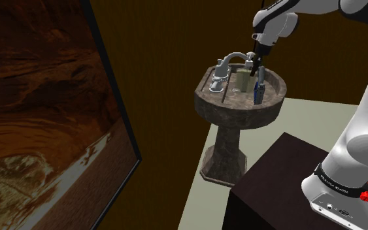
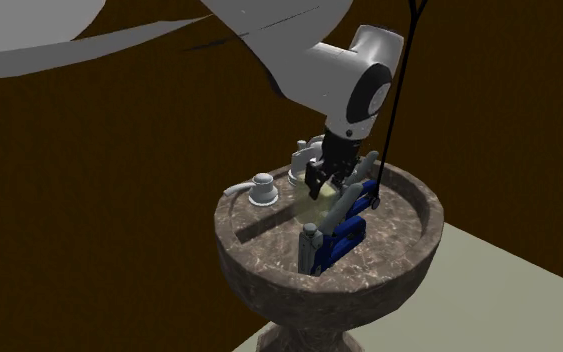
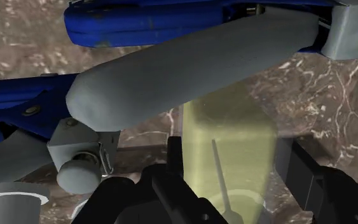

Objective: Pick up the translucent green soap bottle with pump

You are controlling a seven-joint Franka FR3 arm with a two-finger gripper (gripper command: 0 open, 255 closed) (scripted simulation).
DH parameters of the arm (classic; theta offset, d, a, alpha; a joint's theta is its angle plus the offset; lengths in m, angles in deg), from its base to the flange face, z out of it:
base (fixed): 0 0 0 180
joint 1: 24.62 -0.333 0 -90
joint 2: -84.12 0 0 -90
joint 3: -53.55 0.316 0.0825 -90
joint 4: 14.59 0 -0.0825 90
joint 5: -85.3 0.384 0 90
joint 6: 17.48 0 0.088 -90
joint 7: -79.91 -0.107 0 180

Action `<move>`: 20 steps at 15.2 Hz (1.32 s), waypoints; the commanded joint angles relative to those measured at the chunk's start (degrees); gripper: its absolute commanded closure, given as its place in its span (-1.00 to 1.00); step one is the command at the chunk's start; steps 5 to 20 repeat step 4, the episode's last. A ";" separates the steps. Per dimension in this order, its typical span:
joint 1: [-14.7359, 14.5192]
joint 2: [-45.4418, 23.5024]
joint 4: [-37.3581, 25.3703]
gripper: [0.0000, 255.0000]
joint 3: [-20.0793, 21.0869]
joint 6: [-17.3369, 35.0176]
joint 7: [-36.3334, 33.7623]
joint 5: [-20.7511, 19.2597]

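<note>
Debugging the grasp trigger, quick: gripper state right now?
Gripper: closed on the translucent yellow-green pump soap bottle.

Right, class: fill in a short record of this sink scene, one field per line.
setting: pedestal sink, dark veined stone
target: pale green see-through bottle, upright in the basin
gripper: down at the bottle
clutter: blue and grey tool in the basin, beside the bottle
fixture: faucet at the sink's rim
</note>
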 commanded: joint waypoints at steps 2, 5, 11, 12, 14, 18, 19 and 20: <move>0.00 0.93 -1.40 1.00 -0.28 -1.98 -0.85 -1.01; -0.01 0.97 -1.47 1.00 -0.29 -2.08 -0.90 -1.07; -0.01 0.97 -1.47 1.00 -0.29 -2.08 -0.90 -1.07; -0.01 0.97 -1.47 1.00 -0.29 -2.08 -0.90 -1.07; -0.01 0.97 -1.47 1.00 -0.29 -2.08 -0.90 -1.07; -0.01 0.97 -1.47 1.00 -0.29 -2.08 -0.90 -1.07; -0.01 0.97 -1.47 1.00 -0.29 -2.08 -0.90 -1.07; -0.01 0.97 -1.47 1.00 -0.29 -2.08 -0.90 -1.07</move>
